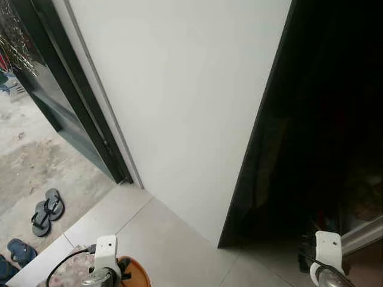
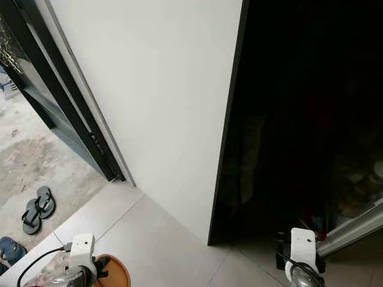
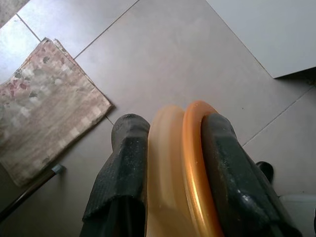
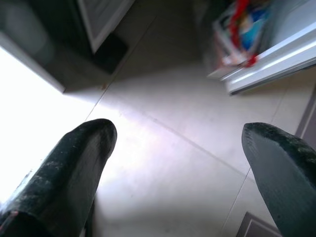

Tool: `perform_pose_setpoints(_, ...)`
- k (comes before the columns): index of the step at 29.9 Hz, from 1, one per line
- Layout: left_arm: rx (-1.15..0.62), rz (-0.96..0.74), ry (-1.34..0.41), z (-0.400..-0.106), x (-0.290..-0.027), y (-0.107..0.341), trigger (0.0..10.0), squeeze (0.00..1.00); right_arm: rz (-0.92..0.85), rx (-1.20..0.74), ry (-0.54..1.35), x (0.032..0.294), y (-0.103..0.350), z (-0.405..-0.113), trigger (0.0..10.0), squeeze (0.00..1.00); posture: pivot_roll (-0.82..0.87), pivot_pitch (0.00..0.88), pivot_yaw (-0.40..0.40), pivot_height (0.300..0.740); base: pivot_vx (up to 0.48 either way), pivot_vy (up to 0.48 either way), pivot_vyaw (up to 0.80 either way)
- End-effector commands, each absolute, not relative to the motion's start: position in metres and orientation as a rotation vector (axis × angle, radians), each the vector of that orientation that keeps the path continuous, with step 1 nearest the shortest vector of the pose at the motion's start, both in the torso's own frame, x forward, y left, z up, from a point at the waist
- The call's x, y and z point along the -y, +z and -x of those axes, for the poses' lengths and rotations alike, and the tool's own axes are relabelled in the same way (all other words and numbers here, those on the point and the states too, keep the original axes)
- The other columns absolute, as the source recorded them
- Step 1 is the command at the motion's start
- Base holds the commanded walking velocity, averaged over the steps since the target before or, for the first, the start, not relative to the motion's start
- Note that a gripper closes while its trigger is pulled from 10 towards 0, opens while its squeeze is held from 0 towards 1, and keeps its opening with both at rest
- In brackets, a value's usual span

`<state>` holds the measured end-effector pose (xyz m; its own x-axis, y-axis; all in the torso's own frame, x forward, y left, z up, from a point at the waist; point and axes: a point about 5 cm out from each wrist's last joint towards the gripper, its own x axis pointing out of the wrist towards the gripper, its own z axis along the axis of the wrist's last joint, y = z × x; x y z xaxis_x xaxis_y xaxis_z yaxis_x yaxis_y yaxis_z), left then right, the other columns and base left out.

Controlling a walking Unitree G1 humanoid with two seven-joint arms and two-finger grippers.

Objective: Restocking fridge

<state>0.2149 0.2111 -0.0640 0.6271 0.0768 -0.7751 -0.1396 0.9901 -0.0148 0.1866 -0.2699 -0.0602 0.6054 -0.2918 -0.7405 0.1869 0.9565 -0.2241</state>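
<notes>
Your left gripper clamps an orange plate on edge between both fingers, low at the frame's bottom left over the tiled floor, beside a patterned mat. Your right gripper, bottom right, hangs wide open and empty. A white door fills the centre; sandals lie lower left.

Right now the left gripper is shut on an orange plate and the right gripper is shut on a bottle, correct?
Not quite. The left gripper is shut on the orange plate, but the right gripper holds nothing: the right wrist view shows its fingers wide apart over bare floor tiles.
</notes>
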Motion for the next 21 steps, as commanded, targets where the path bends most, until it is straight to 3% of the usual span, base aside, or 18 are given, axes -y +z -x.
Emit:
perform_pose_setpoints(1,-0.932,0.081,0.136,-0.203,-0.213,-0.071,10.0,0.00,0.138,-0.900,-0.201,0.260,-0.066,-0.182,10.0,0.00,-0.04,0.057,0.038,0.740,0.000,0.000,0.00)
perform_pose_setpoints(8,-0.948,0.067,0.122,-0.202,-0.213,-0.072,10.0,0.00,0.099,-0.998,-0.188,0.238,-0.083,-0.162,10.0,0.00,-0.04,0.043,0.035,0.740,0.000,0.000,0.00)
perform_pose_setpoints(13,-0.949,0.056,0.108,-0.202,-0.212,-0.072,10.0,0.00,0.148,-1.057,-0.133,0.236,-0.089,-0.151,10.0,0.00,-0.03,0.040,0.032,0.740,0.000,0.000,0.00)
perform_pose_setpoints(21,-0.953,0.053,0.106,-0.201,-0.212,-0.072,10.0,0.00,0.144,-1.081,-0.177,0.234,-0.094,-0.140,10.0,0.00,-0.03,0.055,0.028,0.740,0.000,-0.312,0.00)
